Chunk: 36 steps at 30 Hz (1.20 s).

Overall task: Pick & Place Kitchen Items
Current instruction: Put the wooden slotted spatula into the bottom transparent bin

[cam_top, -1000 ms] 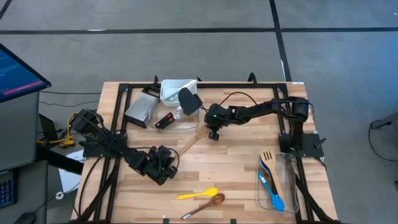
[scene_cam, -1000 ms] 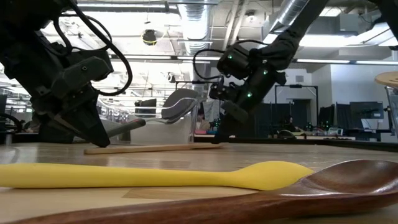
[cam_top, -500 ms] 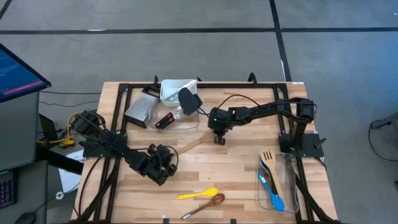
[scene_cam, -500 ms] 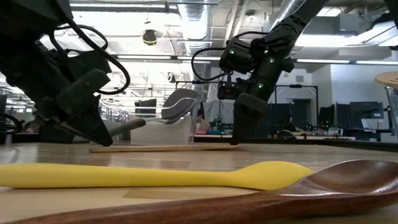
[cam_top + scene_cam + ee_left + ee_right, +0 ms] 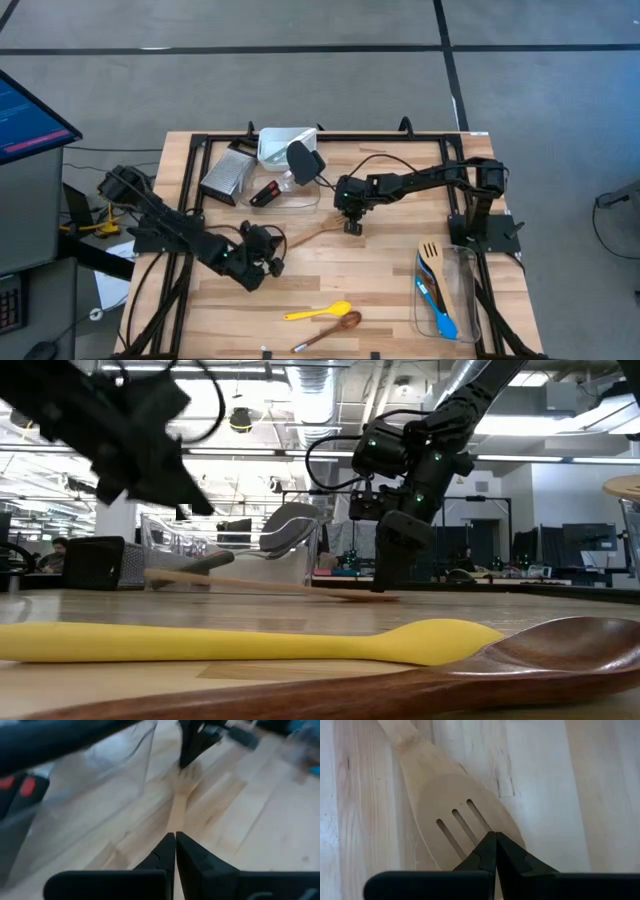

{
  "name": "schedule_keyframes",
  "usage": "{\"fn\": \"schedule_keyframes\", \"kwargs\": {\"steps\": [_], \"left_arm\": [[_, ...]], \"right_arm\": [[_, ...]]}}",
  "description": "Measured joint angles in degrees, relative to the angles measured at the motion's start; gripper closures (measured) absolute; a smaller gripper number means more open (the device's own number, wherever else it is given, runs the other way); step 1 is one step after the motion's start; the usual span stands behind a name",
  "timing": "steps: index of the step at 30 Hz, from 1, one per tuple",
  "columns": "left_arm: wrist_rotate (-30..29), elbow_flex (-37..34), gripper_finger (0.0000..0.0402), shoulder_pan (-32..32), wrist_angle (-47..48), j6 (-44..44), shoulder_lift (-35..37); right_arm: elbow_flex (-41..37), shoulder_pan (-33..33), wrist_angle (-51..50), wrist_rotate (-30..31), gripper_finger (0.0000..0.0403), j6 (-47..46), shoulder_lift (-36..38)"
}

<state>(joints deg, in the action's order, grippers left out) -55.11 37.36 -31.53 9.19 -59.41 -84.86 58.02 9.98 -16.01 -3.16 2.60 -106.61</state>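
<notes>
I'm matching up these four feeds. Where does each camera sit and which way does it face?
High: overhead, looking straight down; both arms, left gripper, right gripper on the wooden slotted turner.
Low: table height, looking across the yellow spoon; both arms.
Left wrist: along shut fingers down the turner's handle.
Right wrist: down on the turner's slots.
All four share the turner.

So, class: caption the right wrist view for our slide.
Shut right end effector presses on the pale wooden slotted turner lying on the light wood table.

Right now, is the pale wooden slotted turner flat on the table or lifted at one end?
Tilted: the pale wooden slotted turner has its handle end raised, while its slotted head rests on the table under the right gripper.
</notes>
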Motion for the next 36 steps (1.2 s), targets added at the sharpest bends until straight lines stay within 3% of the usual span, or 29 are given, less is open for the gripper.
{"fn": "schedule_keyframes", "kwargs": {"steps": [6,12,19,22,27,32,36], "left_arm": [[0.7,0.0,0.0399,0.0,-1.5,9.5,5.7],[14.2,-2.6,0.0399,0.9,-1.5,9.4,8.0],[24.3,-2.8,0.0398,4.9,-1.5,12.7,10.2],[29.8,-0.8,0.0399,8.4,-1.4,15.9,10.7],[34.2,4.2,0.0399,13.7,-1.3,25.0,10.1],[34.4,10.9,0.0400,16.9,-0.2,34.8,8.9],[34.4,17.7,0.0400,17.9,7.7,37.7,5.1]], "right_arm": [[0.0,-0.2,0.0,0.1,0.0403,-2.5,0.0],[0.0,-0.2,-0.1,0.2,0.0403,-3.7,0.0],[0.0,-0.2,-0.1,0.2,0.0403,-3.7,0.0],[0.0,-0.2,0.0,0.2,0.0403,-3.7,0.0],[0.0,-0.2,0.4,0.2,0.0403,-3.7,0.0],[0.0,-0.2,0.6,0.2,0.0403,-3.6,0.0],[0.0,-0.2,0.5,0.2,0.0403,-3.5,0.0]]}}
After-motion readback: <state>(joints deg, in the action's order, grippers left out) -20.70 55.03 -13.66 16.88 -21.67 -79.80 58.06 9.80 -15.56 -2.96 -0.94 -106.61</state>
